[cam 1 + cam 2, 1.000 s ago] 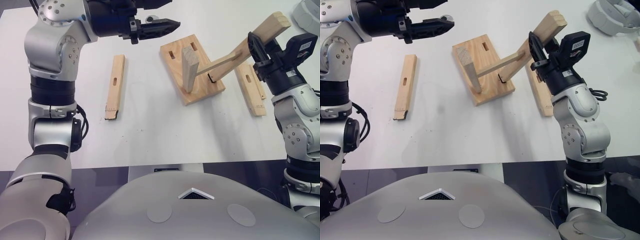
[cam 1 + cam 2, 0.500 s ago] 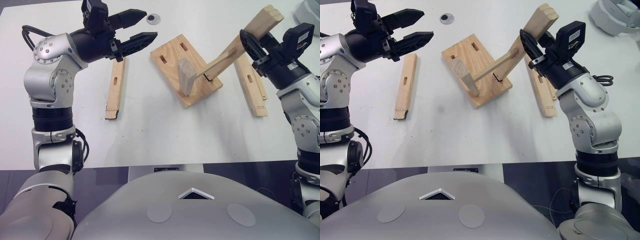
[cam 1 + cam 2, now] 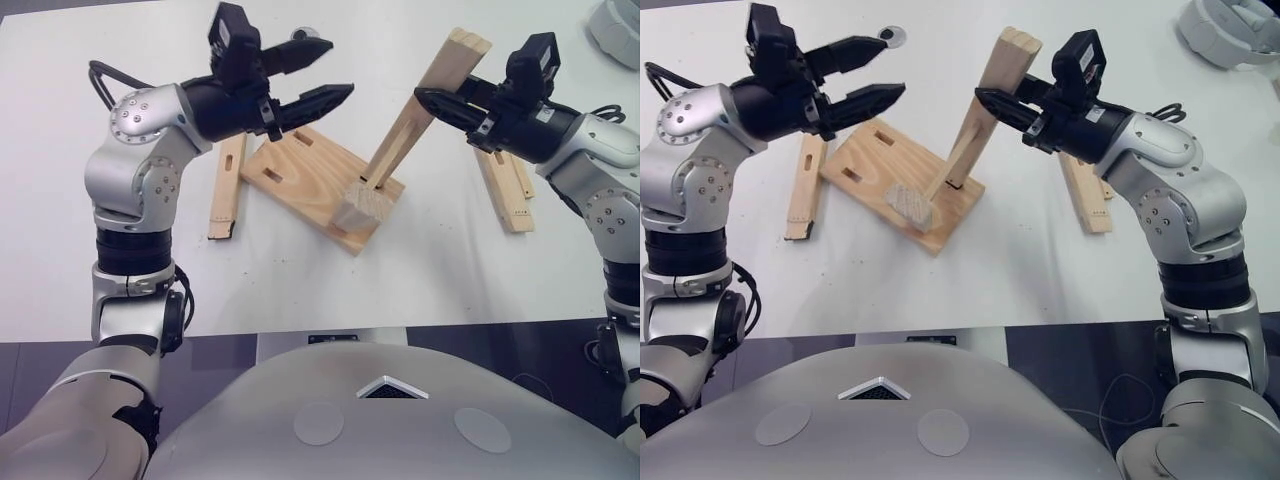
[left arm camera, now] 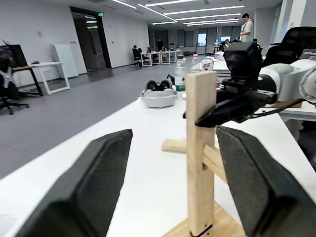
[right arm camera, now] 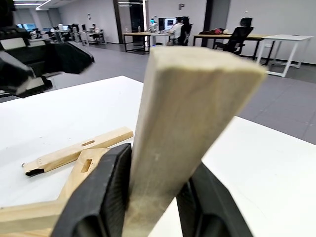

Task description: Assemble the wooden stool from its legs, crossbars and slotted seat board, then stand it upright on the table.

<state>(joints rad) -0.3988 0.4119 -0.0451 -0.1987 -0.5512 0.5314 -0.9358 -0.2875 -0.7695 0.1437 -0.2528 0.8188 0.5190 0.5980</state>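
Wooden leg (image 3: 452, 66), tilted, sits clamped in your right pincer (image 3: 428, 99); its lower end is over the seat board (image 3: 296, 172) on the bench (image 3: 300, 285). Your left pincer (image 3: 334, 68) hangs partly open near that board's far edge.

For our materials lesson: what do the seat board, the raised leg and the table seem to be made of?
Seat board: pale, unpainted wood with visible grain and no gloss.
Raised leg: the same light, bare wood, with end grain showing at its top.
Table: a smooth white surface, fairly matte. It is probably laminate or painted board, but the look leaves that open.
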